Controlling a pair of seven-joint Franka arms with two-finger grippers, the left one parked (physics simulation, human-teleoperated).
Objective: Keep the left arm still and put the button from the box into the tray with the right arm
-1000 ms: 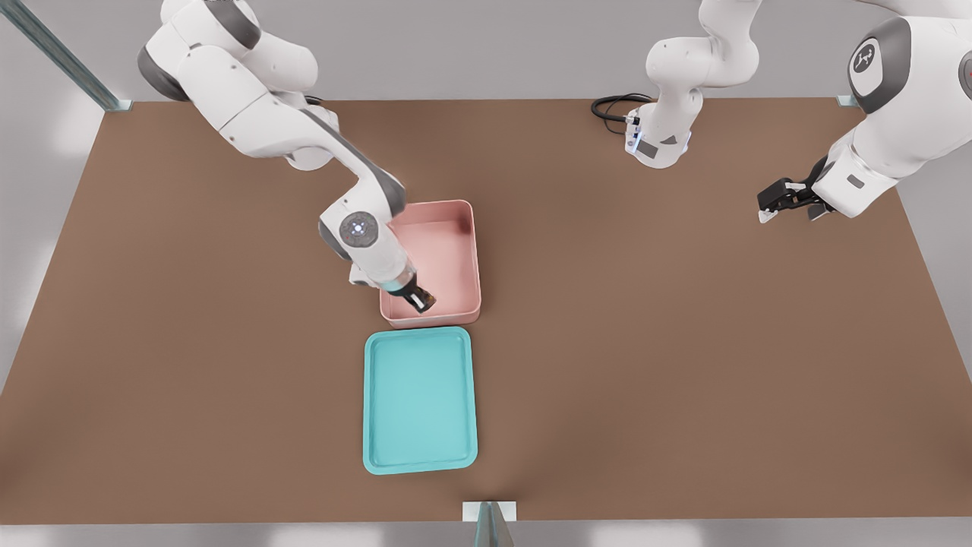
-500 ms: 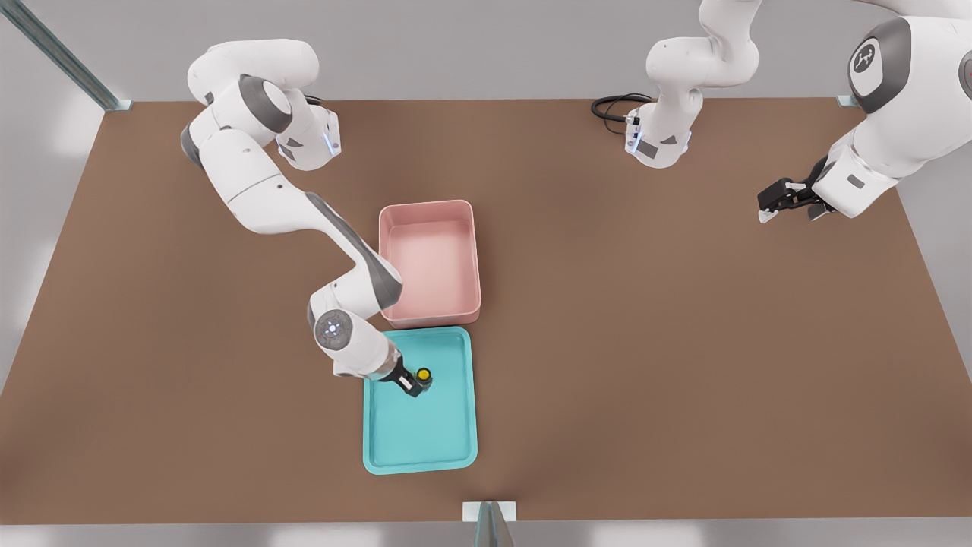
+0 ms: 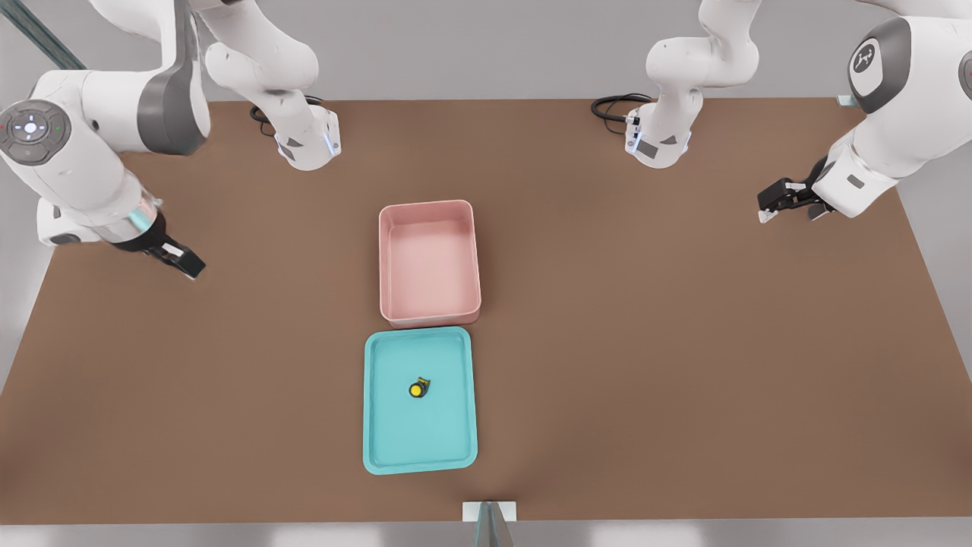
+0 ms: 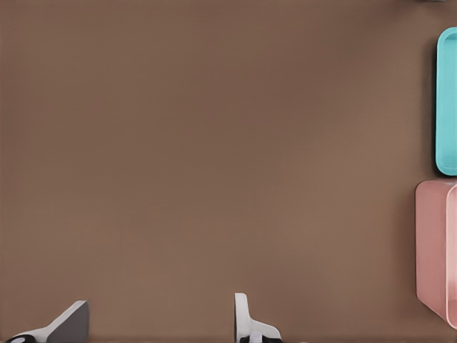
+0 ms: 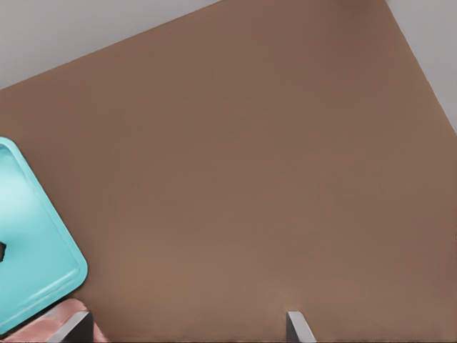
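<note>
The button (image 3: 418, 388), a yellow cap on a dark body, lies by itself near the middle of the teal tray (image 3: 395, 434). Just behind the tray stands the pink box (image 3: 430, 312), with nothing showing inside. My gripper (image 3: 184, 265) hangs open over the bare table far off at the front view's left, well apart from both containers. In the right wrist view its two fingertips (image 5: 298, 327) stand wide apart with nothing between them; a corner of the tray (image 5: 32, 243) and a sliver of the box (image 5: 63, 320) show. The left wrist view catches the tray (image 4: 448, 100) and box (image 4: 437, 250) edges.
The brown table (image 3: 645, 342) spreads wide around the containers. Two arm bases (image 3: 307, 144) (image 3: 657, 141) stand at its back edge, a black cable (image 3: 611, 106) by one. The parked arm's gripper (image 3: 784, 202) hovers at the front view's right. A small bracket (image 3: 488, 512) sits at the near edge.
My gripper carried the button from the box to the tray, let it go there, then swung up and far to the front view's left. The button now rests alone in the tray.
</note>
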